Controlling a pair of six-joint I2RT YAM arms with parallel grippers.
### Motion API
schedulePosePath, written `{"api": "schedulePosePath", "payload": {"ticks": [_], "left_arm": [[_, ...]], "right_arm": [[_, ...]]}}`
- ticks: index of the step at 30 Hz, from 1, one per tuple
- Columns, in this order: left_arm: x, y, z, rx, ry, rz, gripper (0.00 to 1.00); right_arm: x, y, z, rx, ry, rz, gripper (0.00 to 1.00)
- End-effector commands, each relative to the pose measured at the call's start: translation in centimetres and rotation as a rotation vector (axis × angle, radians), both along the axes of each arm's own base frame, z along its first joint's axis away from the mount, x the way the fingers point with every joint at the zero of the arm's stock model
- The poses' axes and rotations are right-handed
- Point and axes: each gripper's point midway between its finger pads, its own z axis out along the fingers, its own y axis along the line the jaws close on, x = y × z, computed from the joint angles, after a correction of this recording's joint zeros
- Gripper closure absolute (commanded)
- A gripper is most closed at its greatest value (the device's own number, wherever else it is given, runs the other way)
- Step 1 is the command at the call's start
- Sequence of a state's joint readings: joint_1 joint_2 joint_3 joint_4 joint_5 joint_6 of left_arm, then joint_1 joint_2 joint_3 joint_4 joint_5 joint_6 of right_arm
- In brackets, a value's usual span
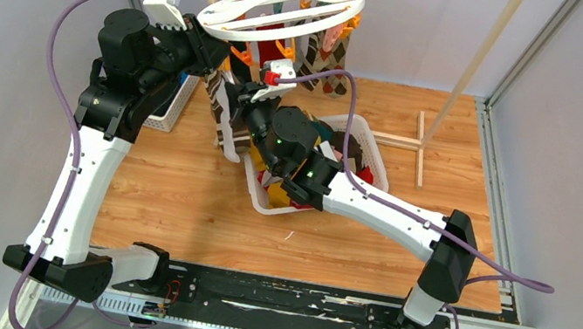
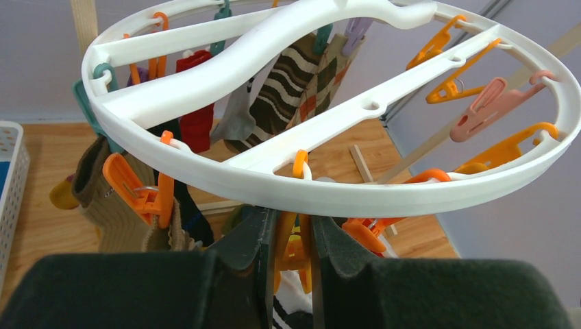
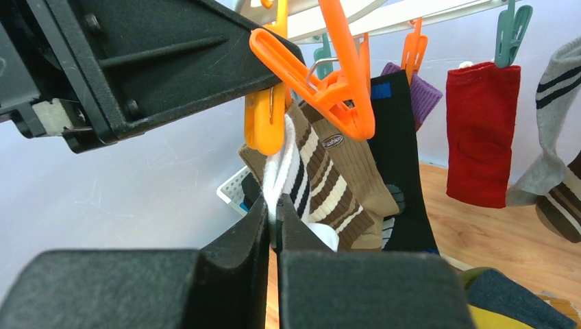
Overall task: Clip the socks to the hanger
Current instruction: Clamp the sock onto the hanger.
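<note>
Right gripper (image 3: 275, 221) fingers fill the foot of the right wrist view, pressed together on a white sock with black stripes (image 3: 290, 179); the sock runs up from the pads to the lower end of an orange clip (image 3: 268, 127); whether the clip's mouth has the cuff cannot be told. Left gripper (image 2: 288, 233) is closed on that orange clip, one finger on each side, just under the near rim of the hanger (image 2: 329, 195); in the right wrist view its dark finger lies against the clip's upper part.

Arm pose, overhead view: the left arm rises steeply from its base at the near left corner; elbow bent by the left wall; forearm reaching up and inward to the hanger's left rim. The right arm is raised high; its long link runs from the near right base leftward across the wooden table (image 1: 178, 191); its wrist sits over the white basket (image 1: 373, 155) and turns up toward the hanger's underside; the two grippers meet just below the ring.

Hanger hangs by its hook above the far table edge, tilted. Clipped on it: brown-and-cream striped sock (image 3: 339, 188); black sock (image 3: 404, 171); purple sock (image 3: 426, 96); red sock (image 3: 479, 130) under a teal clip (image 3: 512, 27); argyle sock (image 1: 329, 54). Loose socks (image 3: 507, 295) lie in the white basket; a small basket (image 1: 166, 109) stands at the left.
</note>
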State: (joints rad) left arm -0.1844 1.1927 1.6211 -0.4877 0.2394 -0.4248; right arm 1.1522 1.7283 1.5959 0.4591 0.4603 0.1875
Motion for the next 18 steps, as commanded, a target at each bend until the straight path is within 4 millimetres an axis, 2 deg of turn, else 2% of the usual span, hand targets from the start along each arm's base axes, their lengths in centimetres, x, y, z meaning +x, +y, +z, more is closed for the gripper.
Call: {"api": "schedulePosePath", "payload": {"ticks": [1, 18], "left_arm": [[-0.1, 1.2, -1.5, 0.021, 0.049, 0.055, 0.99], [0.0, 1.3, -1.4, 0.026, 0.048, 0.059, 0.99]], "right_arm": [[-0.9, 0.4, 2.1, 0.06, -0.021, 0.021, 1.0], [-1.3, 0.4, 3.1, 0.082, -0.044, 0.029, 1.0]]}}
